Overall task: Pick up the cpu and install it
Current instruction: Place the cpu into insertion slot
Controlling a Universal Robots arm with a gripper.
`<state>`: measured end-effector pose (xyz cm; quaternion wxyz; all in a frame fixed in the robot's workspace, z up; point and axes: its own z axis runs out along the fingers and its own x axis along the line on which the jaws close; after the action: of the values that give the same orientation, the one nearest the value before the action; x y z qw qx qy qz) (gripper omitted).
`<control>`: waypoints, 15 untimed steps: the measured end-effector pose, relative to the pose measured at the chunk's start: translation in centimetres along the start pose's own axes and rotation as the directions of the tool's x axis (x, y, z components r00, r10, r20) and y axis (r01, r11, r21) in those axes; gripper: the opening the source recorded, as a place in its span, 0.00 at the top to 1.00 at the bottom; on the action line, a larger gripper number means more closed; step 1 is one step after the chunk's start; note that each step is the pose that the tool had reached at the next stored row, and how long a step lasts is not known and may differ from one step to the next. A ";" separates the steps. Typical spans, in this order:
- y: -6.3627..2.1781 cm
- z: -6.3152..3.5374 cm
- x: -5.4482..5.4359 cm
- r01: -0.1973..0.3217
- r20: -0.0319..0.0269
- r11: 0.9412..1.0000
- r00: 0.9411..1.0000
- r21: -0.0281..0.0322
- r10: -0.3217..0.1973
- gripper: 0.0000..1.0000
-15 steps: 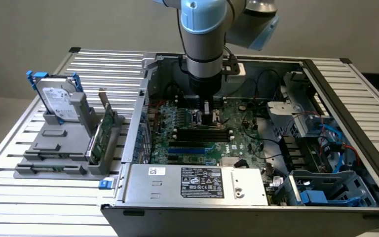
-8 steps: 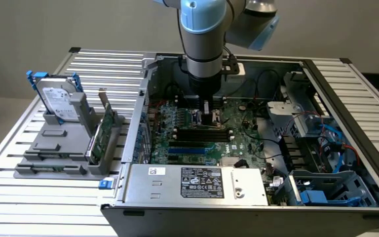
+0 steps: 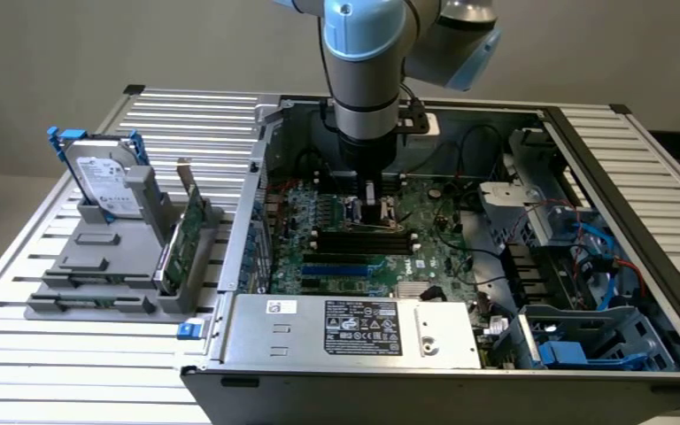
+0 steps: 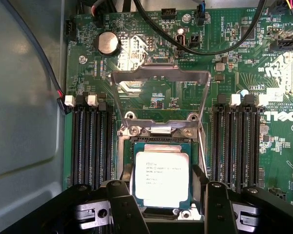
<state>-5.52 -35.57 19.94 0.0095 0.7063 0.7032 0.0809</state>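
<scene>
The cpu [image 4: 162, 178], a small square chip with a shiny silver top and thin green rim, lies flat inside the metal-framed socket [image 4: 158, 129] on the green motherboard. The socket's load plate [image 4: 159, 80] stands swung up and open behind it. My gripper [image 4: 167, 191] hangs straight over the chip, closed on it, with its black fingers [image 4: 121, 200] holding either side of the cpu. In the exterior view the gripper [image 3: 370, 209] reaches down into the middle of the open computer case, and the arm covers the socket.
Black memory slots [image 4: 93, 141] flank the socket on both sides. Black cables [image 4: 195, 46] cross the board behind it. The case wall [image 4: 24, 122] is close on one side. A hard drive [image 3: 104, 181] stands in a grey rack at the exterior view's left; the power supply [image 3: 352, 326] sits in front.
</scene>
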 end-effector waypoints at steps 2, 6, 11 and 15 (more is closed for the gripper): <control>0.00 0.01 0.0 0.000 0.000 1.000 1.000 0.000 0.000 0.45; 0.00 0.01 0.0 0.000 0.000 1.000 1.000 0.000 0.000 0.45; 0.00 0.02 0.0 0.000 0.000 1.000 1.000 0.000 0.000 0.37; 0.00 0.02 0.0 0.000 0.000 1.000 1.000 0.000 0.000 0.37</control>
<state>-5.52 -35.57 19.91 0.0095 0.7063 0.7032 0.0809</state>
